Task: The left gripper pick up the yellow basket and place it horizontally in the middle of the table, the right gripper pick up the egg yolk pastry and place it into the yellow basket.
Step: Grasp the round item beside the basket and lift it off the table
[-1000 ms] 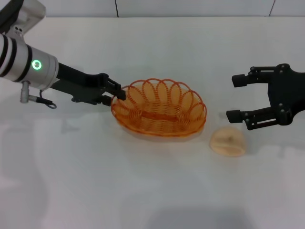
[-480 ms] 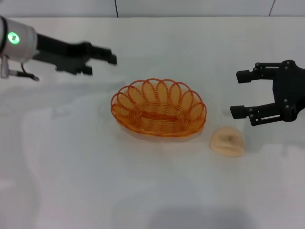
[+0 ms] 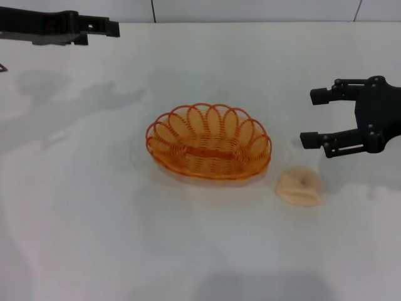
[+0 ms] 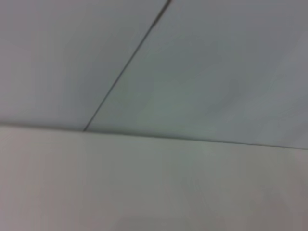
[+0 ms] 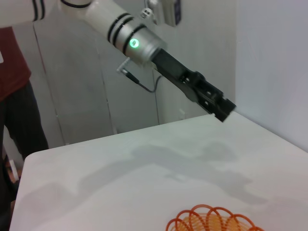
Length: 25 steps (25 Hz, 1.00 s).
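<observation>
The yellow basket (image 3: 208, 143) lies flat with its long side across the middle of the table (image 3: 94, 232), and nothing is inside it. Its rim also shows in the right wrist view (image 5: 214, 221). The egg yolk pastry (image 3: 299, 186) rests on the table just right of the basket, apart from it. My right gripper (image 3: 312, 118) hovers open above and slightly right of the pastry, holding nothing. My left gripper (image 3: 111, 28) is raised at the far back left, well clear of the basket; the right wrist view shows it in the air (image 5: 224, 109).
The table's back edge meets a pale wall (image 3: 250, 9). In the right wrist view a person in a red shirt (image 5: 12, 67) stands beyond the table's far left side. The left wrist view shows only wall and the table edge (image 4: 192, 139).
The left gripper has let go of the basket's left rim and risen away to the back left. Basket and pastry have not moved. The right gripper has barely shifted.
</observation>
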Available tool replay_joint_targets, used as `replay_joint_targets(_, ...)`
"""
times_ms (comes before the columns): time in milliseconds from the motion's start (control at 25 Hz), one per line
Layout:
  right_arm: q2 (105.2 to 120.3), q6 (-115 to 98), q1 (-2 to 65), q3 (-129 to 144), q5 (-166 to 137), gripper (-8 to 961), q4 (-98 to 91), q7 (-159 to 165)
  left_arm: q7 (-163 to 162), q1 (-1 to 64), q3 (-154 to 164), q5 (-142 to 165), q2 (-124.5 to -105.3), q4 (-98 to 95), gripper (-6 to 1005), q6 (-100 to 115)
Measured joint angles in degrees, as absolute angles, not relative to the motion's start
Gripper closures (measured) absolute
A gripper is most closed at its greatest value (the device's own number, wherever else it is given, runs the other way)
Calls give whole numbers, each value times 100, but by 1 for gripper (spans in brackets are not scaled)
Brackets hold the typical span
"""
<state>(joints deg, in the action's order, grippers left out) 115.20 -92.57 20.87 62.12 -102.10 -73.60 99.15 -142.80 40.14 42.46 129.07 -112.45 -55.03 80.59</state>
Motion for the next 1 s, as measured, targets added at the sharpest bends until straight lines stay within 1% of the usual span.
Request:
replay_joint_targets(80,11521,-9208,2090,6230,-10221,99,-7354,9968,-13913,3879,4242,12670,-11236,-5642,109,8203)
replay_joint_targets(480,11525,-8734,2269,6773,-10698,99,-7411,10696,-12599,3232,4239,12285,-11065,-6512,109,9890)
replay_joint_targets(760,11531,-8530,2524,7172,-11333,99,-7420,11279,-12371,3141,4236,12327,-10976,-6584,109,10828)
replay_joint_targets(1000,11531,-8592,2680,7290,-11699,99,-7466,11673,-12384,3080,4237,12354,-10984,-6619,109,11062)
